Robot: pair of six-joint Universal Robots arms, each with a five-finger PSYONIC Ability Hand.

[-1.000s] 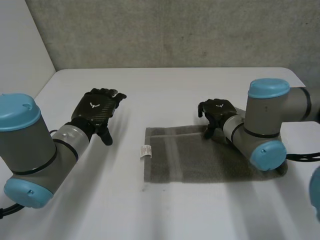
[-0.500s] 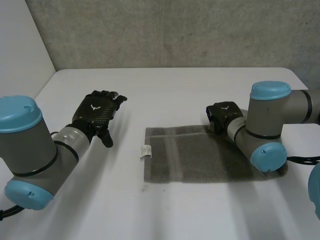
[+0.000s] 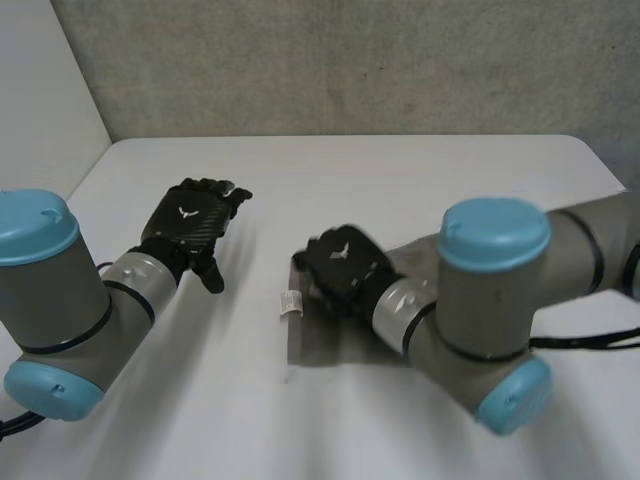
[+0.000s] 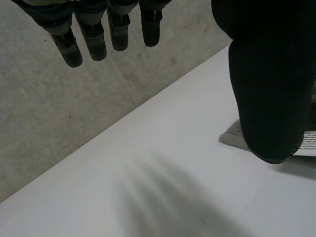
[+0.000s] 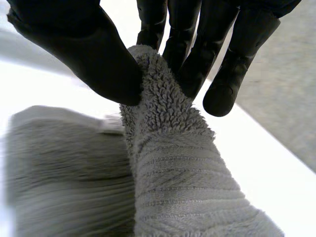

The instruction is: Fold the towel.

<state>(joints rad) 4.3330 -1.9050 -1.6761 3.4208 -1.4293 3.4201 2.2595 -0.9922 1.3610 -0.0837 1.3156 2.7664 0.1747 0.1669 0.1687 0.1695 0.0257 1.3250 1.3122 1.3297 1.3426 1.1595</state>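
The grey towel [image 3: 318,342] lies on the white table [image 3: 400,170], with a small white label [image 3: 291,302] at its left edge. My right hand [image 3: 342,268] hangs over the towel's left end, and its arm covers most of the cloth. In the right wrist view the right hand [image 5: 94,54] pinches a bunched fold of towel [image 5: 168,163] between thumb and fingers. The open left hand [image 3: 190,222] hovers over bare table to the left of the towel. In the left wrist view, the straight fingers [image 4: 94,34] hold nothing, and a towel corner [image 4: 231,137] lies beside the thumb.
A grey wall [image 3: 350,60] runs behind the table's far edge and a white wall [image 3: 40,110] stands at the left. Bare table [image 3: 250,430] lies in front of the towel.
My right hand has shut on the towel's far edge and carried it left across the cloth toward the label end. The left hand has stayed where it was.
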